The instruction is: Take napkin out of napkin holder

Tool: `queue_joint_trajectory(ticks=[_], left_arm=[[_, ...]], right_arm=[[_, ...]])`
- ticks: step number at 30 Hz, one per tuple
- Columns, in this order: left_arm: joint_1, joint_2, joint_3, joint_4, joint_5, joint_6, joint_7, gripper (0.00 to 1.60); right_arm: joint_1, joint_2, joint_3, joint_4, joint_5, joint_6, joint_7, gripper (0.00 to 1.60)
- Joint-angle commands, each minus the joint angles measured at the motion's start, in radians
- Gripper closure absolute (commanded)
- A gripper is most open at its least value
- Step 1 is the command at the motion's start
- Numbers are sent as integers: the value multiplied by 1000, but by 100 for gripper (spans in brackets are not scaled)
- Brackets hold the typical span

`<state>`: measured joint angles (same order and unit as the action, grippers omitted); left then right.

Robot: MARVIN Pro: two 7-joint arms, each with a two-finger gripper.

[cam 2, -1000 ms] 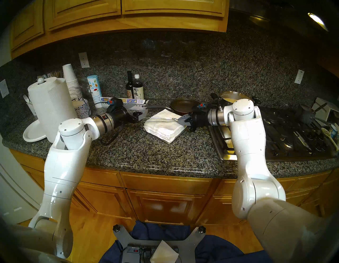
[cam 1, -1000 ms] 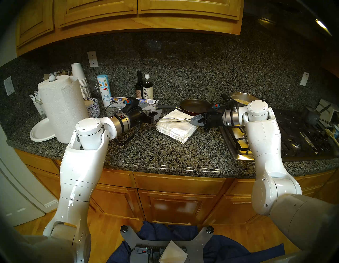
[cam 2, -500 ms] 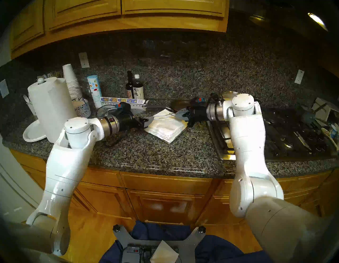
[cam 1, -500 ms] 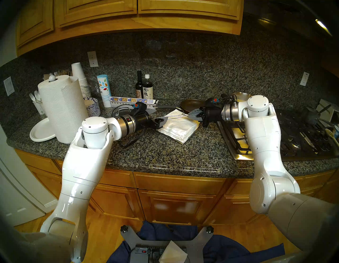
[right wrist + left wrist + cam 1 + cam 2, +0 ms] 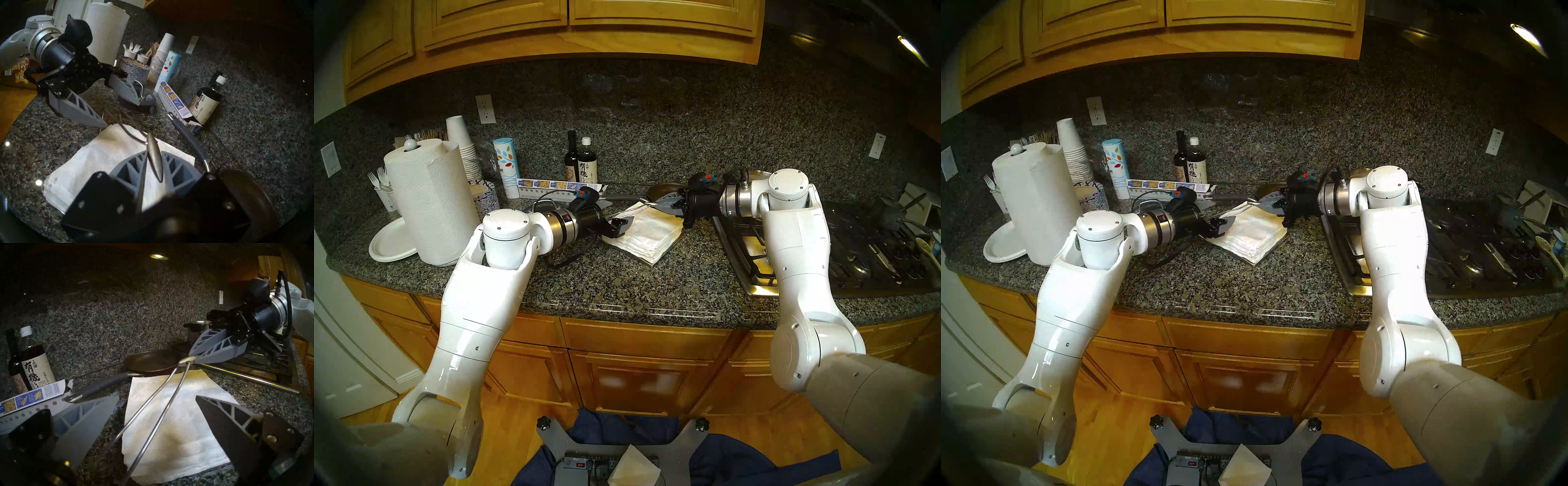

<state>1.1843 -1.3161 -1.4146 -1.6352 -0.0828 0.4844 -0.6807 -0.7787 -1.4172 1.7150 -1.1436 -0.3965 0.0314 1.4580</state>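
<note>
Both head views are looking down from above onto the counter [image 5: 619,288], arms entering from the lower corners. The wrist views are sitting close and low, facing each other across the napkin stack [image 5: 169,421], filling each frame's centre.

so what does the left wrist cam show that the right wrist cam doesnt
Only the left wrist view shows the right gripper from outside, shut on the napkin holder's bar, plus the stove. Only the right wrist view shows the open left gripper, the paper towel roll and cups. Both show the napkin stack, wire arm and frying pan.
</note>
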Motion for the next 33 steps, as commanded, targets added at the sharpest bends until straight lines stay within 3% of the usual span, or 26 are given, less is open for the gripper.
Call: queue_joint_trajectory(ticks=[1, 10, 21, 27, 28, 31, 33], left_arm=[[-74, -18, 14, -11, 20, -20, 20, 0], [-88, -32, 51, 8, 96, -35, 95, 0], [-78, -58, 94, 10, 221, -87, 262, 0], [-57, -58, 100, -16, 245, -105, 307, 0], [-51, -60, 97, -21, 242, -106, 312, 0], [-38, -58, 91, -35, 241, -109, 318, 0], [-28, -56, 86, -45, 242, -111, 322, 0]], right_arm=[[69, -16, 0, -23, 12, -3, -9, 117], [83, -33, -2, -24, 13, -11, -4, 117], [87, -42, 4, -27, 11, -20, 3, 111], [83, -40, 8, -34, 7, -18, 6, 82], [82, -39, 8, -35, 7, -17, 7, 63], [77, -33, 10, -43, 3, -13, 10, 46], [73, -29, 13, -48, 1, -11, 12, 45]])
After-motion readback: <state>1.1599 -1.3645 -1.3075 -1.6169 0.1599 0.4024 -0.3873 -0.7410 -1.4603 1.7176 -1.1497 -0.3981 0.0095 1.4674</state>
